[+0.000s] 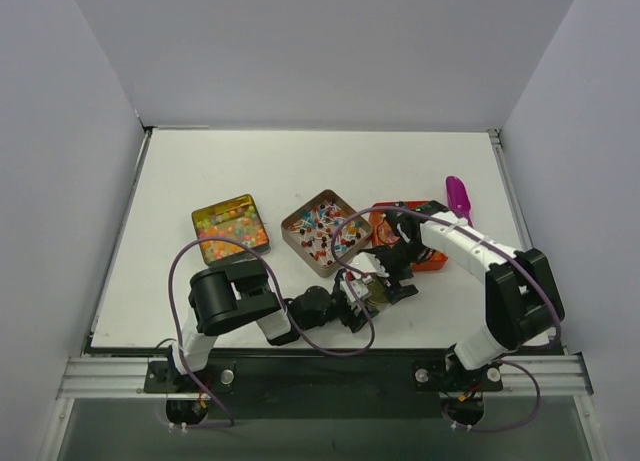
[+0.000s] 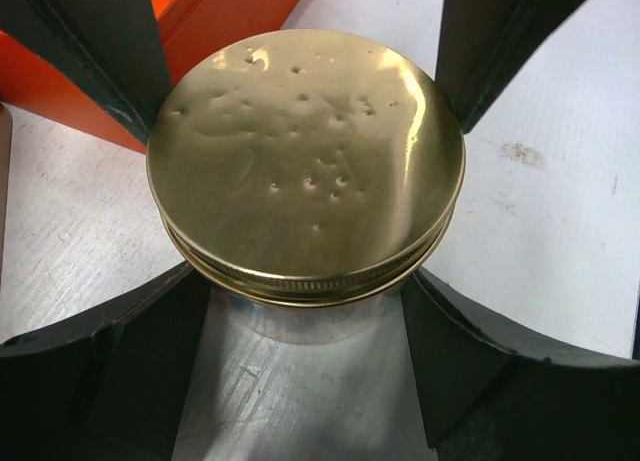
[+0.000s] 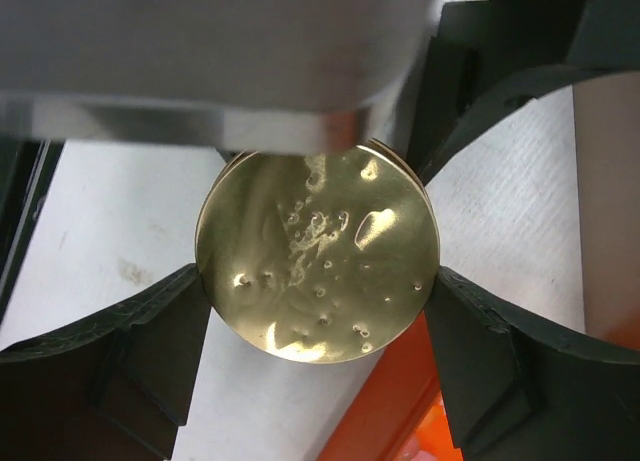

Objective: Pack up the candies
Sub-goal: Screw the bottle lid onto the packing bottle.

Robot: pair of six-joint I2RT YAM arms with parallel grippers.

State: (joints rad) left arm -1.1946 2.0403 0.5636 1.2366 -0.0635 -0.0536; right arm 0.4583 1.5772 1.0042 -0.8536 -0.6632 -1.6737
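Step in hand, as I judge it: turning the lid. The candies (image 1: 231,228) lie in two open tins (image 1: 286,226) mid-table, not yet packed. The left gripper (image 2: 305,211), its arm folded low along the near edge, clamps the jar (image 2: 300,381) and should hold it steady. The right gripper (image 3: 315,281), reaching down from the right, pinches the gold lid (image 3: 318,261) and should twist squarely.

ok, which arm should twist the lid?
Right. The right gripper sits over the lid, fingers on the rim either side; the left gripper clasps the jar below, so it likely just steadies.
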